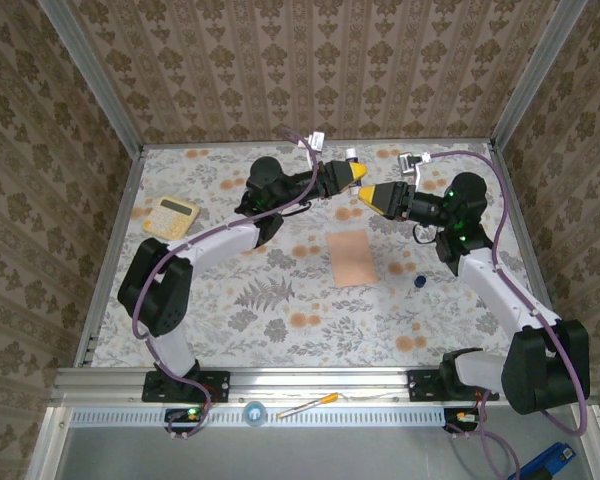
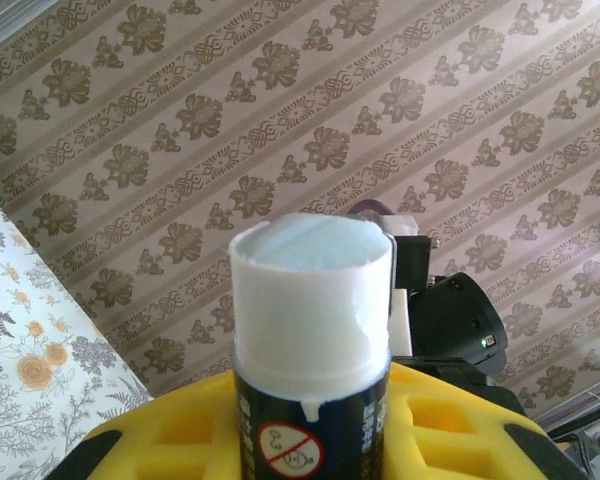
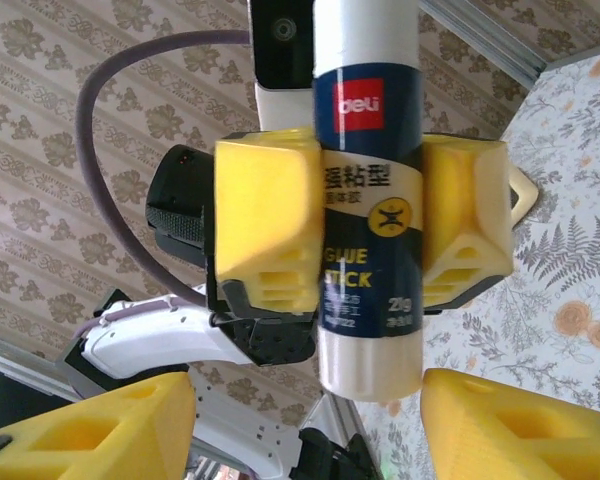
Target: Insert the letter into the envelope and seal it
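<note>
Envelope lies flat on the table, untouched. Sealed already?
— I think not: left gripper clamps the uncapped glue stick up in air, right gripper gapes empty. Gluing remains.

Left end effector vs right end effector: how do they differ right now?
Left end effector is shut on an uncapped glue stick; right end effector is open, gripping nothing. In the top view the left one points right and the right one points left, tips close together. Shared: yellow fingers, both at the far side of the pink paper sheet.
</note>
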`<action>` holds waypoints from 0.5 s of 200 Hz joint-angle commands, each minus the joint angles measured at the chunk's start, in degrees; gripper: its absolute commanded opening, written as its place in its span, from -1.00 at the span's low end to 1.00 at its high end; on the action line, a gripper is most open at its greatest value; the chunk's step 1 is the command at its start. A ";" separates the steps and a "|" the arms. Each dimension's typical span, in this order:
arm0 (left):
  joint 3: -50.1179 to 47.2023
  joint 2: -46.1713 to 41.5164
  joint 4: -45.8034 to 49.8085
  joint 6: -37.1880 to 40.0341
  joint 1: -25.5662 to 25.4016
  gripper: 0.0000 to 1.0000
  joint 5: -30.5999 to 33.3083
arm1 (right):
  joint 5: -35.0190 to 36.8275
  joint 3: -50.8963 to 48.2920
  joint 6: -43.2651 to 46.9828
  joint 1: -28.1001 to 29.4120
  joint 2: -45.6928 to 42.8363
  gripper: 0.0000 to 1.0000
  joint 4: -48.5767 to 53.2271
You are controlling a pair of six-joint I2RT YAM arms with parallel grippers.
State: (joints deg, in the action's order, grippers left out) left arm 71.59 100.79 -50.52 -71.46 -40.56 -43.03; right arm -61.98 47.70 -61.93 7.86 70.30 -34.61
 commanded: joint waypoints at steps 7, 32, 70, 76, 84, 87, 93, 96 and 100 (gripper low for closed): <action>1.47 0.06 -4.19 -1.22 -0.30 -0.90 -0.99 | -1.47 2.31 0.51 1.15 0.98 0.15 -2.57; 1.88 0.17 -3.94 -1.31 -0.39 -0.91 -0.84 | -0.97 2.47 1.13 1.62 1.46 0.10 -2.06; 2.09 0.12 -3.58 -1.46 -0.39 -0.91 -1.17 | -0.43 3.14 1.63 1.77 1.96 0.01 -1.51; 2.06 0.11 -3.53 -1.40 -0.42 -0.90 -1.16 | -0.34 3.19 1.64 1.81 2.07 -0.01 -1.51; 2.13 0.18 -3.53 -1.41 -0.35 -0.90 -1.17 | -0.25 3.27 1.65 1.79 2.21 -0.06 -1.43; 2.08 0.19 -3.53 -1.40 -0.37 -0.90 -1.14 | -0.25 3.31 1.70 1.81 2.28 -0.07 -1.43; 2.06 0.19 -3.53 -1.42 -0.42 -0.90 -1.14 | -0.12 3.42 1.79 1.79 2.32 -0.11 -1.37; 2.13 0.19 -3.53 -1.40 -0.39 -0.90 -1.11 | -0.04 3.38 1.75 1.74 2.35 -0.14 -1.42; 2.11 0.19 -3.53 -1.40 -0.37 -0.91 -1.18 | 0.05 3.40 1.74 1.78 2.45 -0.16 -1.42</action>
State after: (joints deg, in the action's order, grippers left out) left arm 71.66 100.79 -51.29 -72.47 -40.84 -43.31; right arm -61.98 48.93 -61.32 9.28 72.34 -34.52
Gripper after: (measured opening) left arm 0.256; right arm 0.449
